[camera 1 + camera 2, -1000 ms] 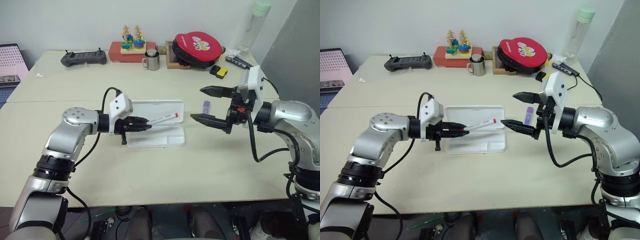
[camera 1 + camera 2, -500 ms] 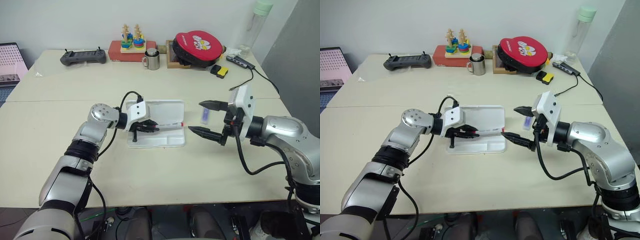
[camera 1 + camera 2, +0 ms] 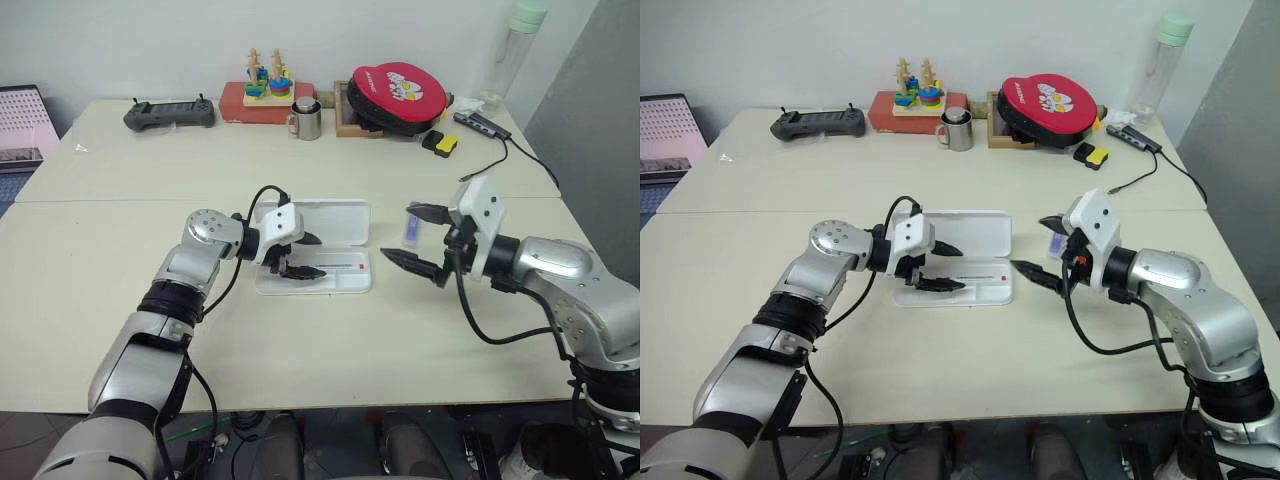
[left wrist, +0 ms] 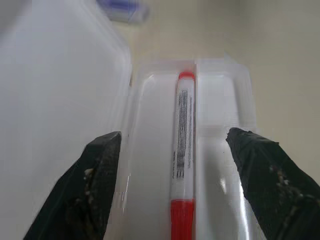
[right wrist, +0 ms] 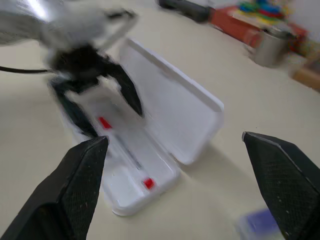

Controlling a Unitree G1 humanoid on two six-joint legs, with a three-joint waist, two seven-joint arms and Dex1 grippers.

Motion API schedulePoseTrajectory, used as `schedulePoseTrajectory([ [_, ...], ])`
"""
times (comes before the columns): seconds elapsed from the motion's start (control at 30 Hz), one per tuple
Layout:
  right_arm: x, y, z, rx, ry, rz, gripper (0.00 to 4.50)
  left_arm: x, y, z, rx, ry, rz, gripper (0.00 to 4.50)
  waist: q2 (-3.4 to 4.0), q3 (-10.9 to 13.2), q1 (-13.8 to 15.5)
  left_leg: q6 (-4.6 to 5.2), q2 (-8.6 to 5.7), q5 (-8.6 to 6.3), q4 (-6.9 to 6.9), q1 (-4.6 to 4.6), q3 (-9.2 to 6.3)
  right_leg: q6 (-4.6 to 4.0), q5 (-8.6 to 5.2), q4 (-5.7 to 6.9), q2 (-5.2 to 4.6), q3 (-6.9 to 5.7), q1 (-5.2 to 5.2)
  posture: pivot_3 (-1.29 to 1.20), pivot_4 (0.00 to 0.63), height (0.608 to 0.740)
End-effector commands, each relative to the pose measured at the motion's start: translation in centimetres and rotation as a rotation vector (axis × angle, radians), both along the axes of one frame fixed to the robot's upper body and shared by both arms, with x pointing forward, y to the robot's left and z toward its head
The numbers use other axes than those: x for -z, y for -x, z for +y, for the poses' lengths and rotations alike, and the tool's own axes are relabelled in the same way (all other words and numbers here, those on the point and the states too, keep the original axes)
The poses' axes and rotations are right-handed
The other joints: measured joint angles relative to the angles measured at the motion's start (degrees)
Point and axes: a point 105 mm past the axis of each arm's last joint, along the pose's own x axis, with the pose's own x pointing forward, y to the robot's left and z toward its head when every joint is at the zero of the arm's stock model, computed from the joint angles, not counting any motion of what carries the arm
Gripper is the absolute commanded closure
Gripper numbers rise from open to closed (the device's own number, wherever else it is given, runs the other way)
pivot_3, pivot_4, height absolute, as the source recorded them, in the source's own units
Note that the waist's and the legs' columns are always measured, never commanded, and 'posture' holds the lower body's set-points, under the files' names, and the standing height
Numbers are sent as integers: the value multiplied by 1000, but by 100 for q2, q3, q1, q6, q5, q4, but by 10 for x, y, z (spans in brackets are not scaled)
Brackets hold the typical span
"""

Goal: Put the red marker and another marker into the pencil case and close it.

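From my remote seat: the pencil case lies open at the desk centre, lid raised at 12 o'clock. The red marker rests in its tray, released. My left gripper hovers over it, jaws wide. At the case's 3 o'clock, another marker lies beside my right gripper, jaws wide, empty.

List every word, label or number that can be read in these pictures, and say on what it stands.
None can be read.
Red marker: a strip of small print along the barrel, too blurred to read.
Red round case: a cartoon picture with small marks, too small to read.
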Motion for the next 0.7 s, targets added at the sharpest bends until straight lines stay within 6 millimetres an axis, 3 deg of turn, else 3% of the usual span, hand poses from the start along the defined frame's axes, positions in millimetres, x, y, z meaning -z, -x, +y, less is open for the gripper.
schedulePoseTrajectory([
  [0.03,3,-27,-25,270,-23,3,0,-41,11,-15,8,206,-13,29,0,0,-4,0,0,0,0,1,0,0,0,2,0,0,0,0,150,740],
  [0.17,25,-47,-39,492,-75,62,0,-47,11,-20,-52,259,-15,29,2,-1,-43,0,0,0,-1,5,-1,-2,0,5,1,2,0,0,150,740],
  [0.27,50,-59,-24,585,-174,128,0,-49,5,-24,-117,270,-56,29,2,-1,-57,1,0,1,-3,7,-2,-2,1,7,1,2,0,0,150,740],
  [0.5,60,-72,14,592,-227,149,0,-48,1,-21,-157,244,-86,29,4,0,-31,3,-1,3,-2,6,1,-1,3,7,0,3,0,0,150,740],
  [0.67,81,-79,3,683,-149,186,0,-51,4,-23,-139,270,-78,29,6,-1,-22,3,-1,3,-3,7,-2,-1,3,9,1,1,1,0,150,740],
  [0.7,82,-80,1,692,-138,181,180,-52,5,-23,-140,274,-80,10,6,-1,-12,3,-1,3,-3,7,-1,-1,3,8,1,2,1,0,150,740],
])
